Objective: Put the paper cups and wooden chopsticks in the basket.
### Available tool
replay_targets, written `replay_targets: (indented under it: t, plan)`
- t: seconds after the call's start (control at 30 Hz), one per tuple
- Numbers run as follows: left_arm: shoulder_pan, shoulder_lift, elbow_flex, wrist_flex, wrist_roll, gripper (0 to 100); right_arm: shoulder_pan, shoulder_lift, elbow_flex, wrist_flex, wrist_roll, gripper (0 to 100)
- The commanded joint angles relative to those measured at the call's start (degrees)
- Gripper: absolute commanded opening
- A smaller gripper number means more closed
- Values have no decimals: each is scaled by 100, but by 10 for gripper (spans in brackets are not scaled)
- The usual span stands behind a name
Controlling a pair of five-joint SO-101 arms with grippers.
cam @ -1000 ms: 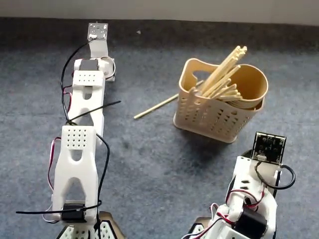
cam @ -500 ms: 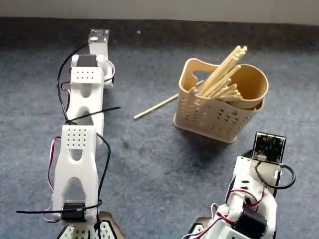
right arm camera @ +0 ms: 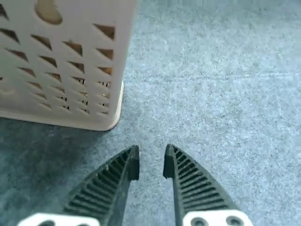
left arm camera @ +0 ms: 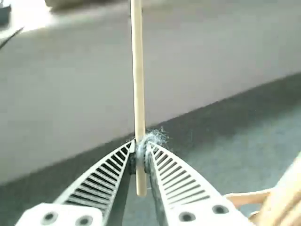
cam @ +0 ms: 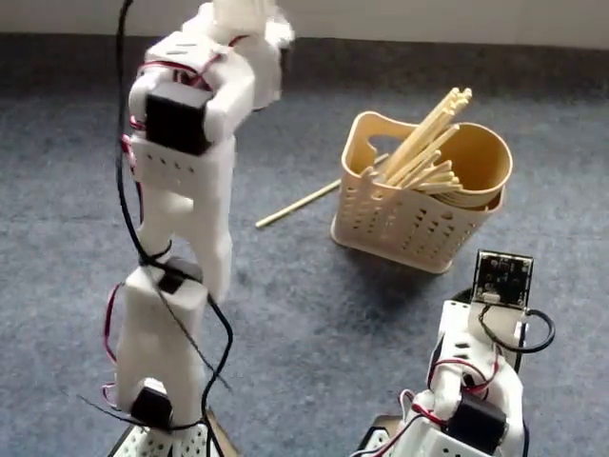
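One basket [cam: 419, 214] stands on the grey worktop [cam: 314, 314]. It holds a stack of nested paper cups [cam: 483, 157] and a leaning bundle of wooden chopsticks [cam: 428, 143], too overlapped to count. One single chopstick [cam: 297, 205] lies on the worktop just beside the basket's left wall. The left hand [left arm camera: 140, 157], raised high, is clamped on one further chopstick [left arm camera: 137, 84], which sticks out past the fingertips. The right hand [right arm camera: 151, 162] sits low near a basket corner, narrowly parted and empty.
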Motion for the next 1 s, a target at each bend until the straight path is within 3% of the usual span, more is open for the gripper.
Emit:
replay_targets:
  t: [0.0, 0.13, 0.27, 0.7, 0.97]
  plan:
    - [1165, -611, -312, -316, -97, 4, -84, -48, 66, -207, 62, 103]
    - [1868, -725, -321, -325, -756, 4, -119, -57, 66, -207, 62, 103]
    - [2053, -637, -321, -519, -958, 4, -119, -57, 57, -207, 44, 103]
    - [1727, 497, -312, -1020, -826, 24, -119, -57, 57, -198, 44, 103]
    - [1560, 699, -321, -404, -88, 14, -119, -57, 31, -198, 53, 103]
